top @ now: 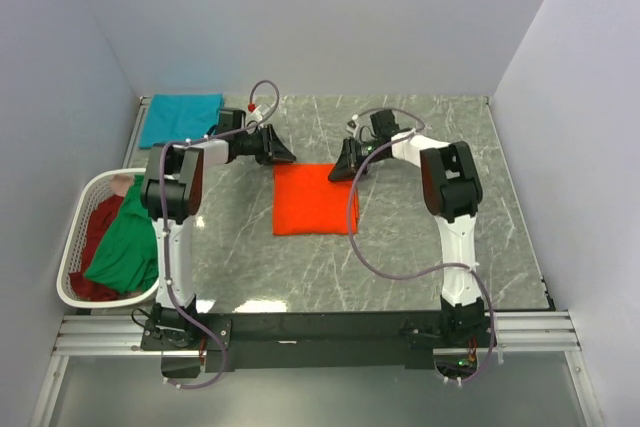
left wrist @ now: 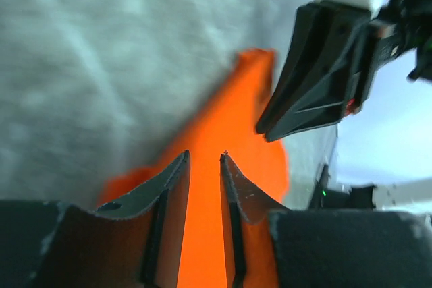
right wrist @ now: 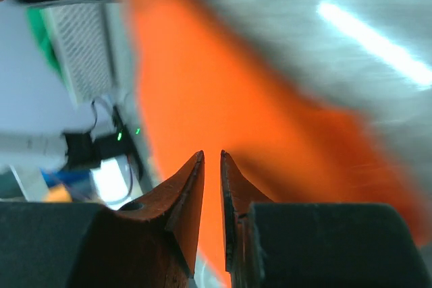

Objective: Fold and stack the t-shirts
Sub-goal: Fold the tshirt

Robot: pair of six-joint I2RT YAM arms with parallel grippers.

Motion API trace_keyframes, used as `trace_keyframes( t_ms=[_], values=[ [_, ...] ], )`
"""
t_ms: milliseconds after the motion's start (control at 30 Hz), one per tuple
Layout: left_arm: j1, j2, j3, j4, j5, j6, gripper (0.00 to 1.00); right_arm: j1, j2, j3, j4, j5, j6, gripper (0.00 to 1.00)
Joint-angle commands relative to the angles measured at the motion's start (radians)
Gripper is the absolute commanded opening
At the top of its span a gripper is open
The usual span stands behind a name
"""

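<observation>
1. Left hand (top: 287, 156): it sits at the 11 o'clock corner of the orange t-shirt (top: 313, 199). In the wrist view its fingers (left wrist: 162, 190) stand close together with a thin slit between them and orange cloth behind. It cannot be told whether cloth is pinched.
   - Hazard: a pinch that catches only the top layer, or misses the edge, would probably peel the fold open on lifting.
2. Right hand (top: 338, 171): it sits at the 1 o'clock corner of the same shirt. Its fingers (right wrist: 182, 193) are likewise drawn close with a thin slit. It cannot be told whether they grip cloth.
   - Hazard: if only one hand holds, a lift is likely to drag the shirt askew across the worktop (top: 450, 247).
3. Hazard, contact: the two hands are near each other along the shirt's 12 o'clock edge. Closing inward any further risks a collision.
4. Hazard, stacking: a carry with slack cloth could land the orange shirt crooked on the stack.
5. Appearance, left to right:
   - The dark red t-shirt (top: 97, 222) and the green t-shirt (top: 130, 242) lie unfolded and heaped in the basket (top: 72, 287) at 9 o'clock. The green one is uppermost.
   - The teal t-shirt (top: 180, 117) is folded flat at 10 o'clock on the worktop.
   - The orange t-shirt is at the worktop centre. It is a bright, flat, near-square rectangle with fairly straight edges and no sleeves showing.
</observation>
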Motion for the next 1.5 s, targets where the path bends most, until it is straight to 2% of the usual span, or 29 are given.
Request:
trace_keyframes(
  t_ms=[0, 100, 300, 400, 467, 567, 600, 667, 700, 800, 867, 1067, 1200, 1267, 1467],
  values=[
    [0.01, 0.064, 0.059, 0.015, -0.074, -0.052, 0.29, -0.045, 0.055, 0.034, 0.108, 0.067, 0.138, 0.23],
    [0.042, 0.087, 0.022, -0.004, -0.092, -0.045, 0.29, -0.094, 0.074, 0.025, 0.124, 0.089, 0.186, 0.23],
    [0.113, 0.045, 0.026, -0.056, -0.143, 0.026, 0.3, -0.133, 0.022, -0.001, 0.088, 0.132, 0.14, 0.24],
    [0.156, 0.003, 0.092, -0.137, -0.137, 0.095, 0.36, -0.133, -0.039, 0.011, 0.042, 0.141, 0.082, 0.3],
    [0.194, -0.057, 0.115, -0.169, -0.129, 0.15, 0.4, -0.133, -0.084, 0.02, -0.01, 0.149, 0.033, 0.38],
    [0.208, -0.192, 0.134, -0.27, -0.172, 0.287, 0.48, -0.128, -0.178, 0.057, -0.117, 0.213, -0.114, 0.46],
    [0.209, -0.238, 0.099, -0.274, -0.194, 0.31, 0.58, -0.123, -0.214, 0.087, -0.141, 0.263, -0.175, 0.48],
    [0.214, -0.375, 0.045, -0.251, -0.264, 0.347, 0.69, -0.099, -0.244, 0.13, -0.212, 0.319, -0.231, 0.5],
    [0.22, -0.418, -0.004, -0.24, -0.287, 0.354, 0.81, -0.084, -0.261, 0.182, -0.255, 0.355, -0.269, 0.5],
    [0.235, -0.545, -0.061, -0.231, -0.375, 0.348, 0.99, 0.007, -0.276, 0.265, -0.306, 0.518, -0.304, 0.5],
    [0.24, -0.6, -0.079, -0.24, -0.477, 0.287, 0.99, 0.106, -0.279, 0.289, -0.313, 0.636, -0.306, 0.49],
    [0.259, -0.725, -0.196, -0.211, -0.6, 0.189, 1.0, 0.356, -0.219, 0.376, -0.37, 0.927, -0.301, 0.48],
    [0.257, -0.768, -0.23, -0.26, -0.648, 0.179, 0.99, 0.511, -0.206, 0.317, -0.356, 1.0, -0.286, 0.48],
    [0.257, -0.792, -0.26, -0.278, -0.662, 0.173, 0.99, 0.55, -0.216, 0.268, -0.347, 1.054, -0.26, 0.48],
    [0.259, -0.872, -0.395, -0.254, -0.659, 0.146, 0.99, 0.689, -0.233, 0.163, -0.338, 1.078, -0.239, 0.47]
  ],
)
